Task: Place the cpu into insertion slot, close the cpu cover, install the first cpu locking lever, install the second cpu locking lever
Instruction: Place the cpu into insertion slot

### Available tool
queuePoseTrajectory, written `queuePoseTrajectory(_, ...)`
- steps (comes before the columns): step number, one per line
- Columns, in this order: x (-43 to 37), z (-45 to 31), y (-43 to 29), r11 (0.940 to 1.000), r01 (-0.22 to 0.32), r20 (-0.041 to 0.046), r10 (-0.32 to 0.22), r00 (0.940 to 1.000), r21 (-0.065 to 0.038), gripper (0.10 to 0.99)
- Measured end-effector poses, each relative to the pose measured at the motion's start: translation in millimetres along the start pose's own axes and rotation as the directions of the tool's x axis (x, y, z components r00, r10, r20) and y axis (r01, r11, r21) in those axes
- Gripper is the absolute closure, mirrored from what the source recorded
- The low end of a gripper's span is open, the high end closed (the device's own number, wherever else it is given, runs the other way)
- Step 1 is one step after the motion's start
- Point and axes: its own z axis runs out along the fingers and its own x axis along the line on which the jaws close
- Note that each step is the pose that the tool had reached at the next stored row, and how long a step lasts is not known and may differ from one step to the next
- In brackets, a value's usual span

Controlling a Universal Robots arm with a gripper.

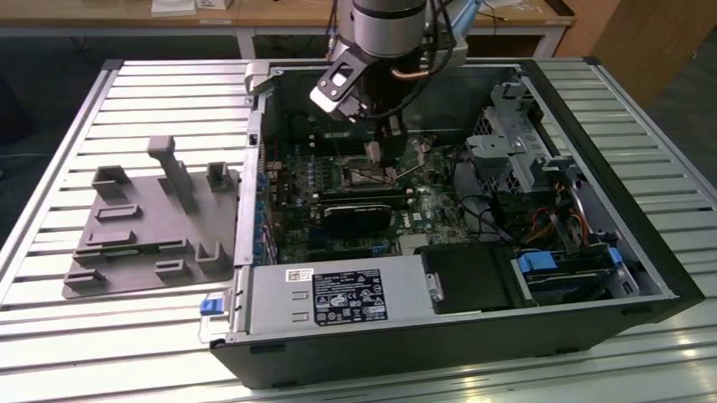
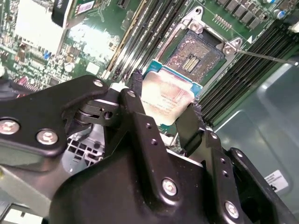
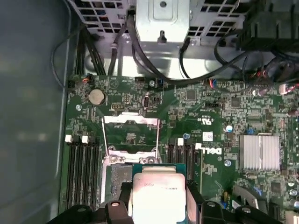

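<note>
The big black computer case [image 1: 448,353] lies open. Inside is the green motherboard [image 3: 210,135]. The gripper [image 2: 164,106] pinches the cpu [image 2: 170,93] by its edges with two fingers, right by the bare socket [image 2: 194,58]. The cpu cover [image 3: 131,120] stands flipped up.

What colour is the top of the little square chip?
The cpu top is pale silver-grey, clearest in the second wrist view.

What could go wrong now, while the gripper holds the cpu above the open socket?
The gripper holds the cpu only by two edges; a slip could drop it on the contacts of the socket. Lowered skewed, it may bend them. The raised cpu cover stands near the socket, so the fingers might strike it.
</note>
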Motion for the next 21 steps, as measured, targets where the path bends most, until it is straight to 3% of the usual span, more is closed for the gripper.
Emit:
queuePoseTrajectory(11,2.6,18.5,-9.6,1.0000,0.003,-0.0043,-0.003,1.0000,-0.001,0.549)
queuePoseTrajectory(21,17.4,32.5,-13.1,1.0000,0.006,-0.0048,-0.006,1.0000,-0.001,0.549)
